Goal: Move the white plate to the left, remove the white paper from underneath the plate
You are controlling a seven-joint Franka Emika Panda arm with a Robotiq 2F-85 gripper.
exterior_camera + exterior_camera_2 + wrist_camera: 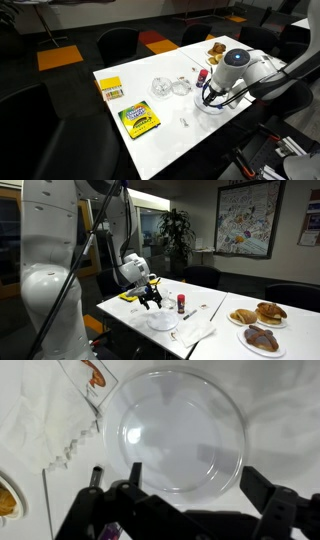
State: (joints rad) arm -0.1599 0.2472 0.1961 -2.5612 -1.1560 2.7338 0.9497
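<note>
pincer (190,488) status: released, jaws spread wide with nothing between them, hovering above the white plate (180,430). plate location: flat on the counter (172,135), directly beneath the pincer in both exterior views. the white paper (45,420) shows in the wrist view as a creased sheet just beside the plate rim; whether it runs under the plate cannot be told. handling estimate: the plate is rigid, glossy, probably slippery and breakable, and its low flat profile offers no grasp from above. recommended hold: pinch the rim at one side, or press down and slide. the paper is thin, limp and light, and likely to drag along with the plate; take it by a free edge.
</note>
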